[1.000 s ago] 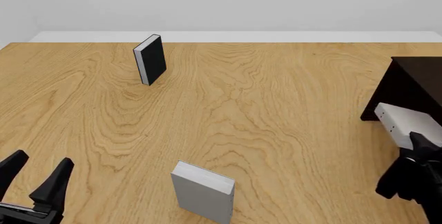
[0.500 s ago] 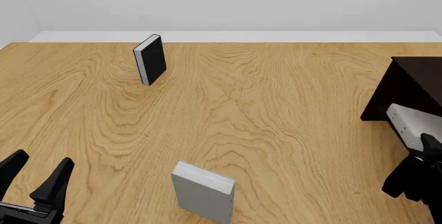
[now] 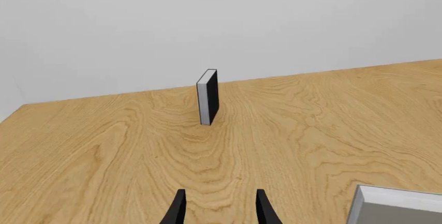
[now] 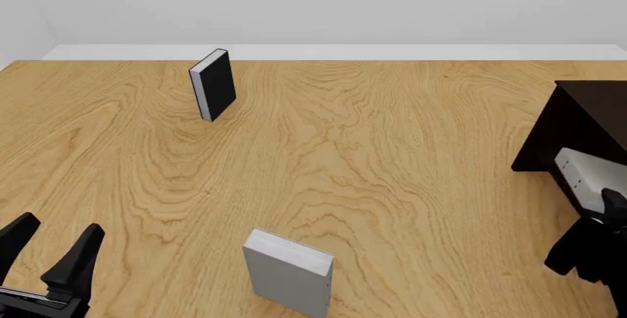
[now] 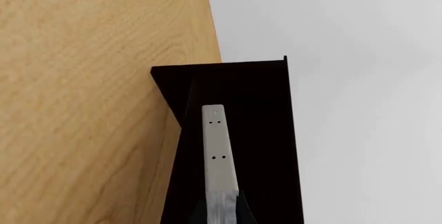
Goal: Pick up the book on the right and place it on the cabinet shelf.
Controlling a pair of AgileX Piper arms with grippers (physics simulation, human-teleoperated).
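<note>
Our right gripper [image 4: 600,239] pinches the book [image 5: 218,157] at its near end, jaws pressed against its two broad faces; the book runs straight out beyond the fingertips, its dotted narrow face toward the wrist camera and its far end up against the dark cabinet [image 5: 262,100]. Our left gripper [image 3: 219,211] hangs with jaws spread and empty; the black book [image 3: 208,96] stands well ahead of them, the grey book [image 4: 288,272] just beside.
</note>
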